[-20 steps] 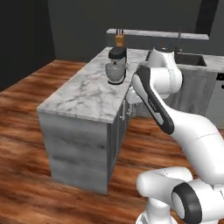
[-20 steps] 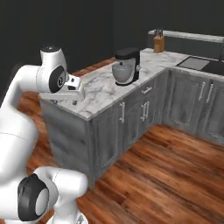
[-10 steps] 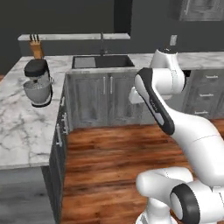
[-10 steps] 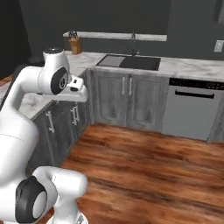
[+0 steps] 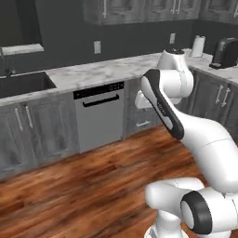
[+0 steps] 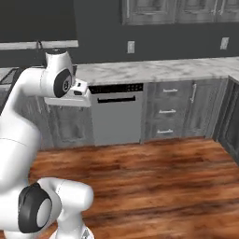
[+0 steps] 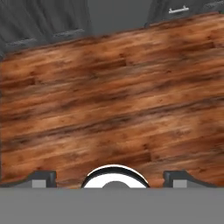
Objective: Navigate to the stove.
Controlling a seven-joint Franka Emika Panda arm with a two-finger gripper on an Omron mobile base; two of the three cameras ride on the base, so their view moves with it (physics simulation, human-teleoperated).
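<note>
1. Kitchen w/ wood floor (image 7: 113,87), marble counter (image 6: 154,70) along the back wall.
2. Stove: none seen yet, so still off-frame.
3. Dishwasher (image 5: 100,116) at 12 o'clock; sink (image 5: 21,83) at 10; coffee maker (image 5: 226,51) at 2.
4. Gripper (image 7: 111,177): fingertips (image 7: 43,177) spread wide, nothing held.
5. Changed: view swung off the mixer island, past the sink, to this wall. Base is prob. mid-turn; more driving needed.

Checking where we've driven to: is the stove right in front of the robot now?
No, a steel-grey dishwasher faces it.
</note>
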